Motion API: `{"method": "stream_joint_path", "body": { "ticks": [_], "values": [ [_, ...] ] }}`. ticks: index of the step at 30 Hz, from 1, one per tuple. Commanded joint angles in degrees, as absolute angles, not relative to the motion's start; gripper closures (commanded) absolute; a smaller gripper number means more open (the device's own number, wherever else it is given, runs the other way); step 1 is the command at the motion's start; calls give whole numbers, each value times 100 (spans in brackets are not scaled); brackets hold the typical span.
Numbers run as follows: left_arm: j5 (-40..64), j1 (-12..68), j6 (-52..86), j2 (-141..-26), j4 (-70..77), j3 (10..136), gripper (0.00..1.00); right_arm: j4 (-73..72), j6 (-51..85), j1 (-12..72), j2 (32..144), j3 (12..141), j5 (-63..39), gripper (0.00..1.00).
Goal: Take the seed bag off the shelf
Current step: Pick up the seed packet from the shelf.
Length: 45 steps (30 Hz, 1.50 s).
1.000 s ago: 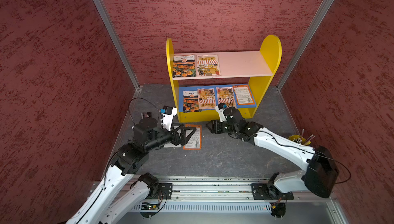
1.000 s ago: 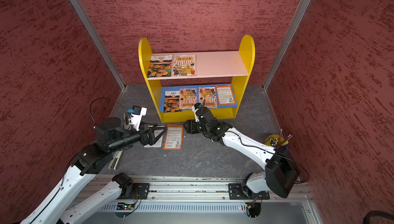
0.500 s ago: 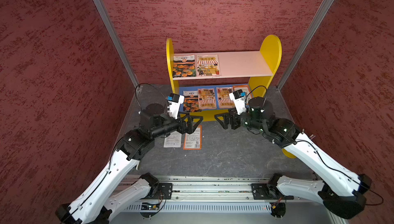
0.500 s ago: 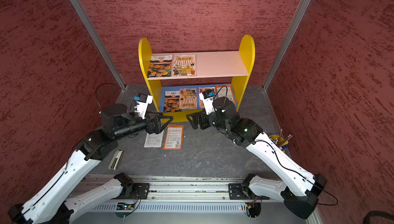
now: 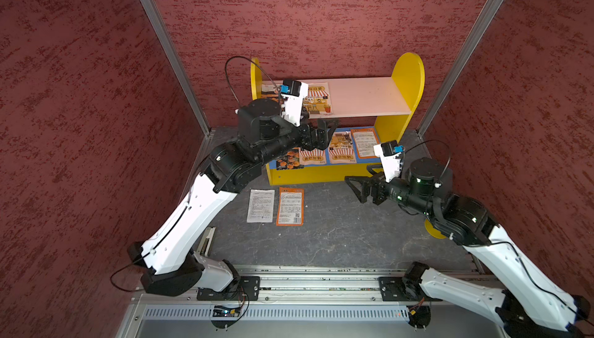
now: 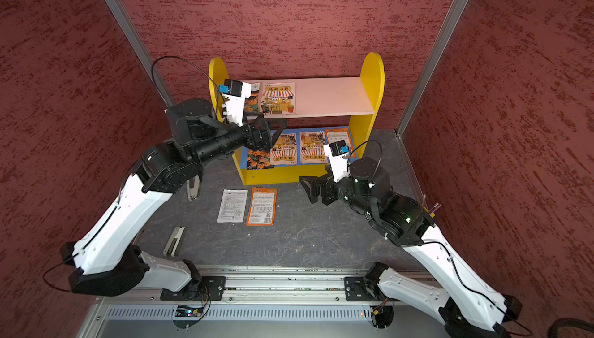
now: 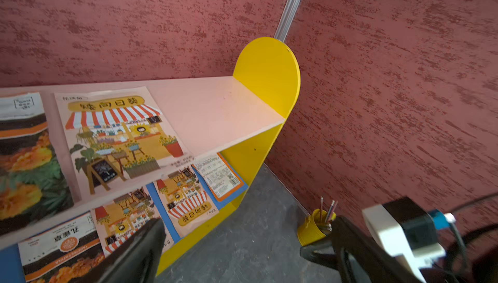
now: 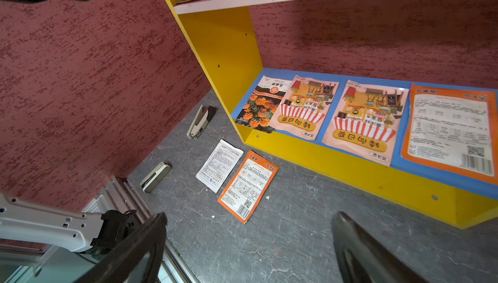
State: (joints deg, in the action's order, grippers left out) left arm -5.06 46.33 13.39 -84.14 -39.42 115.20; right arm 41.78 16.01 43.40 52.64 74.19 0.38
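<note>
In both top views the room is a narrow booth: walls of rough dark red plaster (image 5: 80,95), slim aluminium posts (image 5: 167,50) in the back corners, and a dark grey stone-like floor with pale veins (image 5: 337,240), closed at the near edge by a silver metal rail (image 5: 321,283) that carries both arm bases. The small two-tier shelf with yellow round-topped side panels (image 5: 409,76) stands on this floor against the back wall. On its pale pink upper board (image 5: 363,98), at the left end, lie a seed bag with a striped shop picture (image 5: 318,100) and a seed bag with orange marigolds (image 6: 252,103), the latter partly hidden by the left arm. A white printed seed bag (image 5: 261,206) and an orange-edged seed bag (image 5: 290,206) lie side by side on the floor before the shelf, and two grey-white staplers (image 6: 175,240) lie near the left wall. The left gripper (image 5: 328,133) hangs near the front edge of the upper board with its jaws wide apart and empty; the right gripper (image 5: 358,180) hangs over the floor in front of the shelf, jaws apart too, holding nothing. The left wrist view looks along the plain pink board to the right wall, where a small yellow cup with pencils (image 7: 315,227) stands on the floor. The right wrist view shows the floor from well above, with some white crumbs, and the blue lower board (image 8: 431,173), where four more seed bags (image 8: 304,106) lie in a row.
</note>
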Motion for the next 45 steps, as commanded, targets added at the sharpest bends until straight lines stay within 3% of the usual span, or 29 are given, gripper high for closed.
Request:
{"method": "stream_joint_path", "body": {
  "ticks": [1, 8, 15, 24, 45],
  "values": [
    [-2159, 4922, 642, -8965, -4059, 12026, 0, 4210, 1591, 4324, 5141, 7286, 433, 2],
    [-3566, 5003, 33, -10438, -4095, 13575, 0, 4166, 1644, 4326, 5076, 7238, 552, 2],
    [-3807, 4741, 64, -11469, -4707, 14975, 0, 4173, 1626, 4324, 5174, 7250, 598, 1],
    [-3260, 4209, 424, -11670, -5045, 15055, 0, 4245, 1560, 4325, 5247, 7339, 672, 2],
    [-2472, 4110, 516, -11949, -5277, 15057, 0, 4298, 1630, 4324, 5126, 7233, 789, 1]
  ]
}}
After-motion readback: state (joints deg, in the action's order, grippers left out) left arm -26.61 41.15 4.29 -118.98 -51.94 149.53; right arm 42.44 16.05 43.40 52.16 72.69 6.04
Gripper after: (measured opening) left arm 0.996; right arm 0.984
